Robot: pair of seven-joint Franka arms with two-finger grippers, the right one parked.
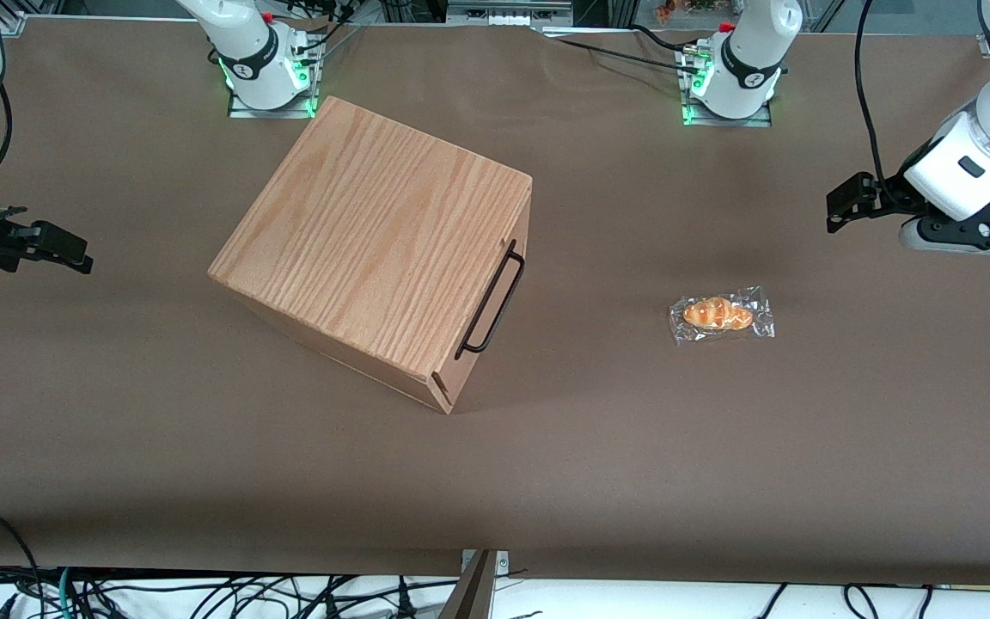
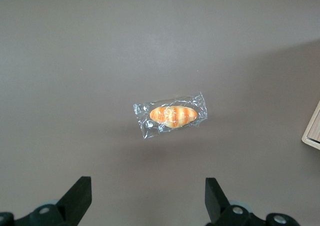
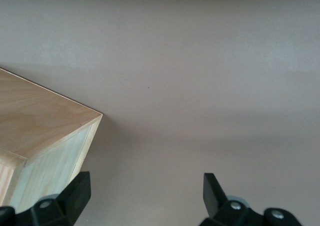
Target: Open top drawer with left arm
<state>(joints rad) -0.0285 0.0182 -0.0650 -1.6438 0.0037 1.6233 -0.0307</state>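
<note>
Your hand point(image 1: 839, 208) hangs wide open and empty above the tabletop point(image 1: 718, 447), well apart from the cabinet point(image 1: 375, 249), whose top drawer point(image 1: 495, 309) is shut with its black handle point(image 1: 492, 300) turned toward the wrapped bread point(image 1: 720, 315), so you must first approach.

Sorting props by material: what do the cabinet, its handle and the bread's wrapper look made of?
The cabinet looks like oak-grain wood, matte, with bold grain lines. The handle seems thin black wire, likely metal. The wrapper appears clear glossy plastic, crinkled with glints. The left arm's claw hangs open above the wrapper.
</note>
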